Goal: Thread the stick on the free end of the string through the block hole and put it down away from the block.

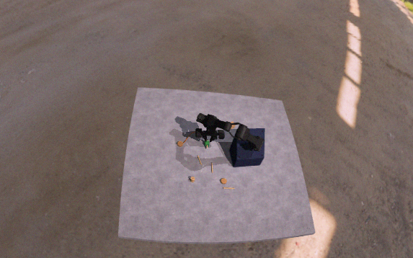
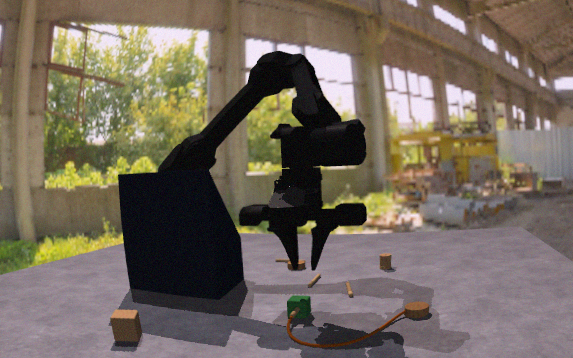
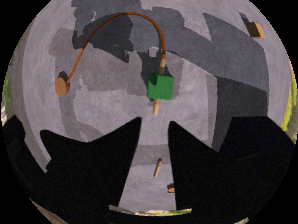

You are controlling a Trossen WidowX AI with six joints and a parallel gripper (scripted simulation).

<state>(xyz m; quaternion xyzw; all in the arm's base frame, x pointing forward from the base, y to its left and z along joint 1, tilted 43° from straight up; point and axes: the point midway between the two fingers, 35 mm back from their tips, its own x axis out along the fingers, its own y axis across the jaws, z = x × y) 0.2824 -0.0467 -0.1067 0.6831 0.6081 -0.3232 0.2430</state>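
The green block sits on the table. The stick lies through its hole: one end shows on each side in the wrist view. The orange string leaves the stick's far end in the wrist view and curves to the round wooden button. No string shows on the other side of the block. My gripper is partly open, pointing down, with nothing between the fingers. It is above the table, apart from the block and stick. The part inside the hole is hidden.
Loose sticks, a wooden disc and a small cylinder lie around. A wooden cube stands near the dark robot base.
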